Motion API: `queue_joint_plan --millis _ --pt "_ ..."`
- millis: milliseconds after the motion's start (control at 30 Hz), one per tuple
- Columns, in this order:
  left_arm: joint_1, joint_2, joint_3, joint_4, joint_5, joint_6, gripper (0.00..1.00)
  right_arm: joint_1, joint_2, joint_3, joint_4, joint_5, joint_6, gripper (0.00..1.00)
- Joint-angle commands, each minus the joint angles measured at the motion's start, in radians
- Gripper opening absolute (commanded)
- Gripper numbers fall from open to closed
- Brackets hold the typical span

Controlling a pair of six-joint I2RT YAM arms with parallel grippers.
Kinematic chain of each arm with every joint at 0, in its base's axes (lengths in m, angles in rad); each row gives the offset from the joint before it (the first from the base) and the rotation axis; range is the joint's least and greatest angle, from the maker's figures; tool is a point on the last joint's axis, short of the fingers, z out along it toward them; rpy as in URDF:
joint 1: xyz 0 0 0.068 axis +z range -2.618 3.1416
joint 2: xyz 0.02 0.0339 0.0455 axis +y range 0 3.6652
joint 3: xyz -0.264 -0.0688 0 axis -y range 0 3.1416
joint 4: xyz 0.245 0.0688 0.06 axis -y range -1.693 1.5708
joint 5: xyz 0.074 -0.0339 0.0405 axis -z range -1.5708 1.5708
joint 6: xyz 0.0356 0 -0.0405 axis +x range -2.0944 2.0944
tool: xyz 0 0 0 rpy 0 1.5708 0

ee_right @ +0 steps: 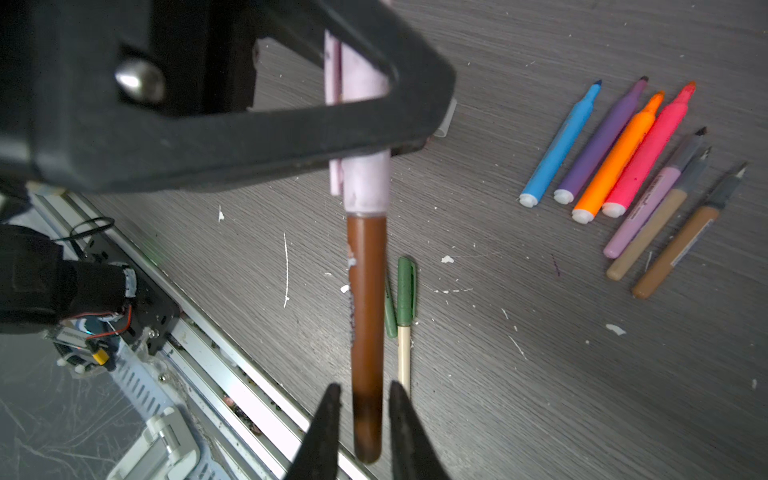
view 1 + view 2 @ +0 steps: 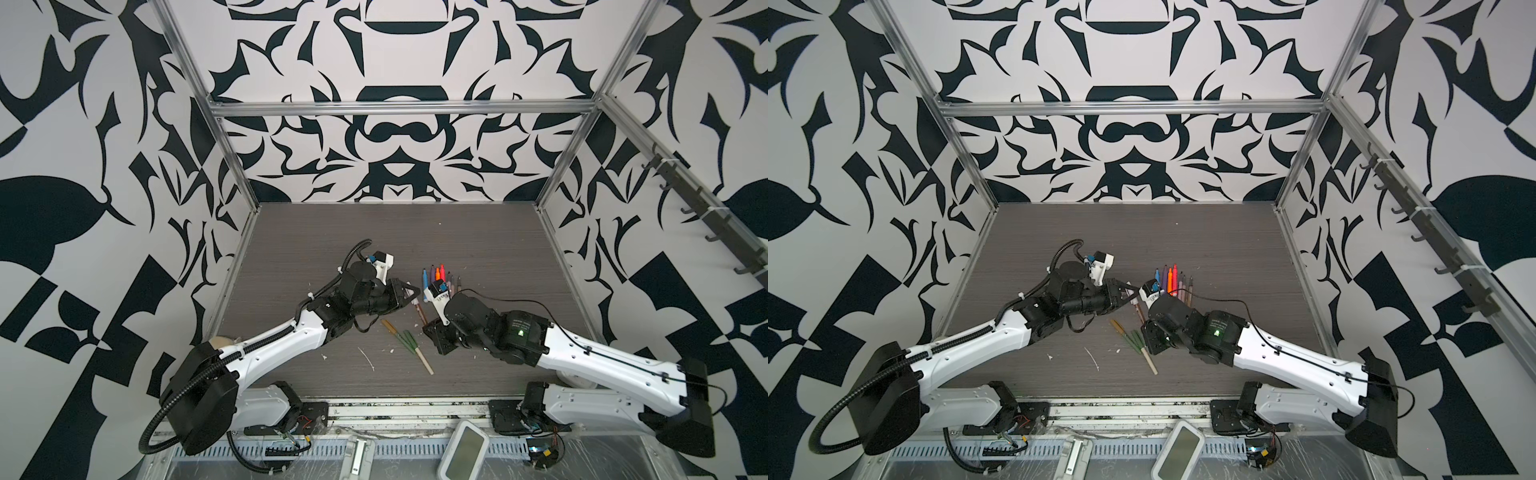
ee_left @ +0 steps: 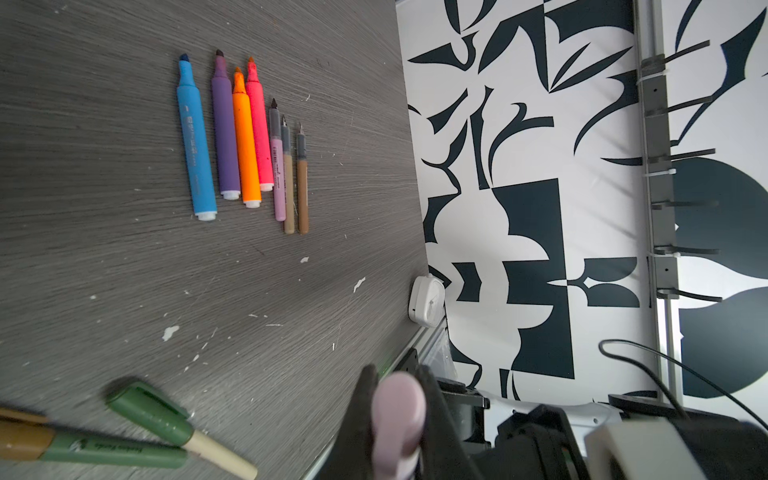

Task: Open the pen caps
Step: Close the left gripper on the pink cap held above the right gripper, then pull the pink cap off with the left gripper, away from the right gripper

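A brown pen (image 1: 368, 311) with a pale pink pen cap (image 1: 365, 183) hangs above the table between both arms. My left gripper (image 3: 397, 399) is shut on that pink cap (image 3: 398, 411); both top views show it at table centre (image 2: 409, 293) (image 2: 1128, 293). My right gripper (image 1: 362, 388) straddles the pen's brown tail end, open, with a narrow gap on each side of the barrel. Below lie pens with their caps on: a green cap (image 1: 406, 291) on a cream barrel, and a tan cap on a green one (image 2: 390, 328).
A row of uncapped markers (image 3: 241, 137) in blue, purple, orange, pink, lilac and brown lies at the table's centre right (image 2: 440, 276). White scraps (image 1: 447, 259) dot the grey table (image 2: 478, 241). A white timer (image 2: 463, 451) sits past the front rail.
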Motion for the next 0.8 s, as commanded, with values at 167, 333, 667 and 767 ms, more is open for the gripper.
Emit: queue_joint_plan --millis 167,333,667,767 --pt "-0.018 0.003 0.042 0.02 0.014 -0.001 0.0 -0.048 0.028 0.024 0.008 -0.027 -0.033 0.27" --pt "-0.021 0.031 0.035 0.02 0.014 -0.002 0.0 -0.059 0.03 0.037 0.015 -0.031 -0.049 0.26" --pt "-0.017 0.038 0.06 -0.041 -0.017 0.042 0.0 -0.072 0.028 0.034 0.013 -0.039 -0.044 0.0" --pt "0.063 0.053 0.159 -0.176 -0.011 0.165 0.0 -0.073 0.004 -0.017 0.035 -0.056 -0.009 0.0"
